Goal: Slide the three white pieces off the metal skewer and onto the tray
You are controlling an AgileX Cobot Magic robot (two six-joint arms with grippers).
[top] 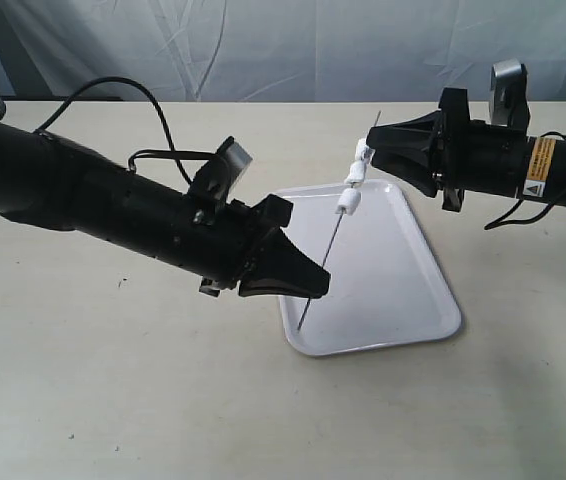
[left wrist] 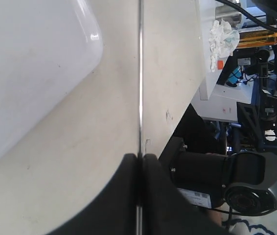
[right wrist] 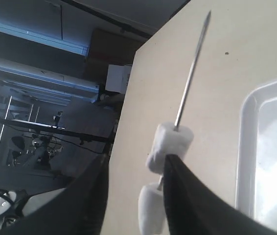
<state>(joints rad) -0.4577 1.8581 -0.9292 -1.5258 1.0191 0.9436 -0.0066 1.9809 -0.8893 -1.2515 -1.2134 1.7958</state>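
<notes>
The thin metal skewer (top: 331, 245) slants up over the white tray (top: 403, 290). My left gripper (top: 310, 287) is shut on its lower part, seen close in the left wrist view (left wrist: 139, 164), where the rod (left wrist: 140, 73) runs straight out from the jaws. Three white pieces sit on the upper half: two close together (top: 363, 153) (top: 355, 174) and one a little lower (top: 348, 202). My right gripper (top: 377, 150) stands open around the top one. In the right wrist view (right wrist: 136, 161) the top piece (right wrist: 170, 144) touches one finger (right wrist: 187, 196), and a second piece (right wrist: 150, 208) hangs below.
The tray's rim (right wrist: 246, 147) lies just beside the right gripper, and a tray corner (left wrist: 31, 63) shows in the left wrist view. The tan tabletop (top: 113, 400) surrounds the tray. A white backdrop (top: 263, 40) hangs behind the table.
</notes>
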